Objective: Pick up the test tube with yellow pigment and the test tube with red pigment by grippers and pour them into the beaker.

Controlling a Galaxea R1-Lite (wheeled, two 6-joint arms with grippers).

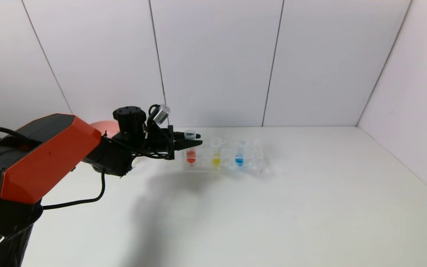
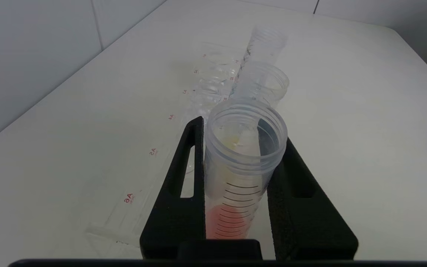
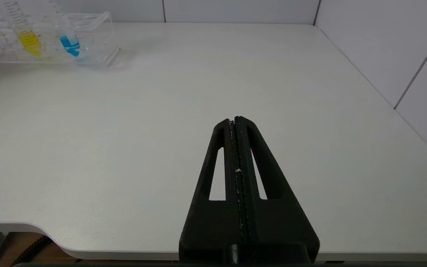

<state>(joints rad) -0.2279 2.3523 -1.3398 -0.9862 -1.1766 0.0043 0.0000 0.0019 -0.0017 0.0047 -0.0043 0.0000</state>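
The test tube with red pigment (image 1: 190,157) stands upright at the left end of the clear rack (image 1: 258,163). My left gripper (image 1: 198,142) is shut on its upper part, just below the rim. In the left wrist view the red tube (image 2: 235,218) sits between the black fingers (image 2: 184,193) of my left gripper (image 2: 241,130). The test tube with yellow pigment (image 1: 216,160) stands in the rack just right of it, and shows behind it in the left wrist view (image 2: 261,79). The beaker is out of view. My right gripper (image 3: 234,120) is shut and empty over the table's near edge.
A tube with blue liquid (image 1: 239,160) stands right of the yellow one in the rack. A pink bowl (image 1: 104,128) shows partly behind my left arm at the back left. White walls close the table at the back and right.
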